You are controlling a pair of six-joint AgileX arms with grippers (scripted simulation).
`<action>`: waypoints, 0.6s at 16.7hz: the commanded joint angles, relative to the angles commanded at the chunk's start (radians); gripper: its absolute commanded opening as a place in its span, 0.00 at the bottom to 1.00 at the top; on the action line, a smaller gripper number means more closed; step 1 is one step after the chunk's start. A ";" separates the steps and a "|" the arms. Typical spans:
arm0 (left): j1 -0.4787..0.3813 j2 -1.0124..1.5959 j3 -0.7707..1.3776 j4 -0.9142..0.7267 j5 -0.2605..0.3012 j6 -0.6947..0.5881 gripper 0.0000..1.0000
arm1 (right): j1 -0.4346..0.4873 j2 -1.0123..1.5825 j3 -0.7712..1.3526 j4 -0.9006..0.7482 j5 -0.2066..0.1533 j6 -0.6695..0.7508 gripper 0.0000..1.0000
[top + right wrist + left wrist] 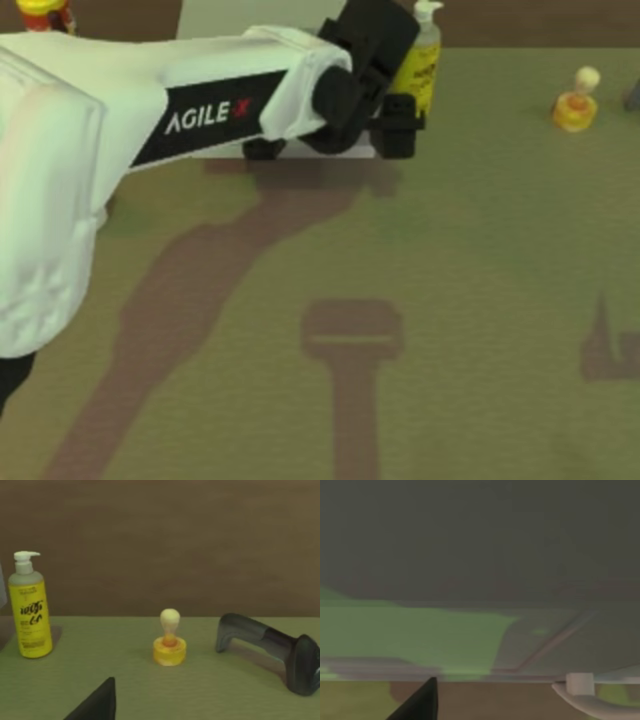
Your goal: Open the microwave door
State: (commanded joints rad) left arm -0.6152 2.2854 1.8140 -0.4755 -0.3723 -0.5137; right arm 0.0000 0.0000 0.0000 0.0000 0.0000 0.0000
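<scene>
Grey window of the microwave door [470,545] fills my left wrist view – green tablecloth mirrored in it. Left gripper [400,125] at its front, can't tell its grip.

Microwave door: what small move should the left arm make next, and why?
Probably ease the left gripper toward the handle. The left wrist view is filled by the microwave door, with the handle off to one side, not at the finger.

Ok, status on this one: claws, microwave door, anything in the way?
Left claw up against the microwave door, handle close by. Right arm out of sight. Yellow pump bottle just right of the claw.
</scene>
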 joint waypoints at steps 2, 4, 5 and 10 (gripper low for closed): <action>0.000 0.000 0.000 0.000 0.000 0.000 0.77 | 0.000 0.000 0.000 0.000 0.000 0.000 1.00; 0.000 0.000 0.000 0.000 0.000 0.000 0.62 | 0.000 0.000 0.000 0.000 0.000 0.000 1.00; 0.000 0.000 0.000 0.000 0.000 0.000 0.55 | 0.000 0.000 0.000 0.000 0.000 0.000 1.00; 0.000 0.000 0.000 0.000 0.000 0.000 0.17 | 0.000 0.000 0.000 0.000 0.000 0.000 1.00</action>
State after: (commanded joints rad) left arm -0.6152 2.2854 1.8140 -0.4755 -0.3723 -0.5137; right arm 0.0000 0.0000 0.0000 0.0000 0.0000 0.0000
